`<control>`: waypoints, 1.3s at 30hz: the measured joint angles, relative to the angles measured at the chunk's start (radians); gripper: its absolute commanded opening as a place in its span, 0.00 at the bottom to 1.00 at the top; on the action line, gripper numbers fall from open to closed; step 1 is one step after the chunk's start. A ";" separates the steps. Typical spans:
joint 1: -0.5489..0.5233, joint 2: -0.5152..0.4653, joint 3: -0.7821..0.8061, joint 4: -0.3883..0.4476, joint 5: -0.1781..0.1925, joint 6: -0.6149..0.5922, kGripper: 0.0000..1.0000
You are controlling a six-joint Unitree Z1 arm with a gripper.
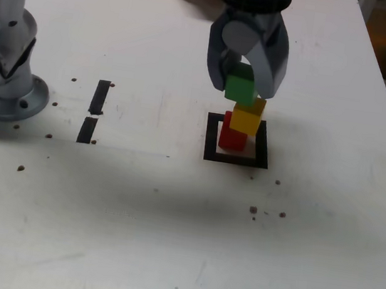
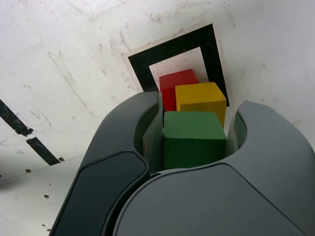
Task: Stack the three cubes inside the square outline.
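One green cube (image 2: 194, 140) clasped between the fingers (image 2: 115, 130), above the yellow cube (image 2: 201, 98).

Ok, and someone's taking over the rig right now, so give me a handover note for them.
Gripper: jaws around the green cube; whether they clamp it or have let go, I can't tell.
Red cube: at the bottom, inside the square outline.
Yellow cube: above the red, offset toward the exterior view's right.
Done: red and yellow look stacked.
Left: confirm green rests on yellow (contact unclear), release if needed, back the arm off. The offset may make the stack touchy, so go gently.
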 measured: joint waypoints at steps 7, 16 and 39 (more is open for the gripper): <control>0.000 0.006 0.000 -0.023 0.021 -0.006 0.35; 0.003 0.011 0.010 -0.032 0.035 -0.009 0.44; 0.004 0.013 0.025 -0.032 0.026 -0.010 0.78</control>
